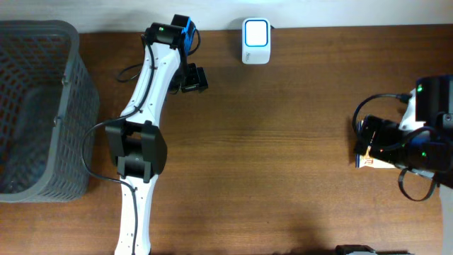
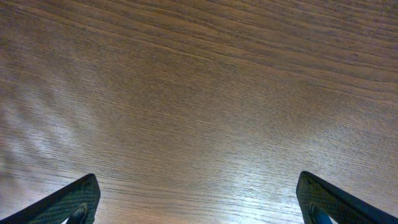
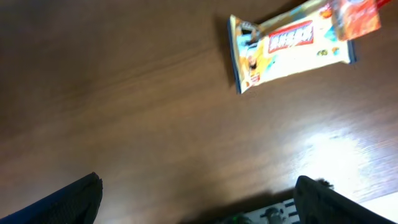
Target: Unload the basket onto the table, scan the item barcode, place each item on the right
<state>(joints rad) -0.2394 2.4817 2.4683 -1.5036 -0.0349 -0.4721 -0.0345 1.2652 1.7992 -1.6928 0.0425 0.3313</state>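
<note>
Overhead, the far left holds a dark grey plastic basket (image 1: pixel 42 42) with lattice walls and rounded corners, standing on the table's left edge; just to its right the left arm (image 1: pixel 145 92) runs up from the near edge, a white shell with black, bulky joints and a loose black cable looping beside it; its left gripper (image 2: pixel 199 202) is released, the two dark wedge-shaped fingertips (image 2: pixel 74 199) standing wide apart at the bottom corners of the left wrist view with nothing but bare wood between them.

Further right, at the far edge, stands the scanner (image 1: pixel 255 41), a small white box with rounded corners and a pale blue lit face; it is well apart from both arms.

The table (image 1: pixel 283 142) is brown wood veneer with fine straight grain, smooth enough to give soft sheen patches in both wrist views; a pale strip shows beyond its far edge.

At the right side lies the snack packet (image 3: pixel 292 43), a flat glossy rectangular wrapper, cream and yellow with a red label and dark blue sealed ends; it lies flat on the wood, printed face up; in the right wrist view its long axis runs across the frame, rising slightly to the right; overhead only a small corner (image 1: pixel 368 162) shows from under the black and white right arm (image 1: pixel 425 142), so its heading there cannot be told.

The right gripper (image 3: pixel 199 202) is released too, its fingertips (image 3: pixel 74 199) spread wide, apart from the packet.
</note>
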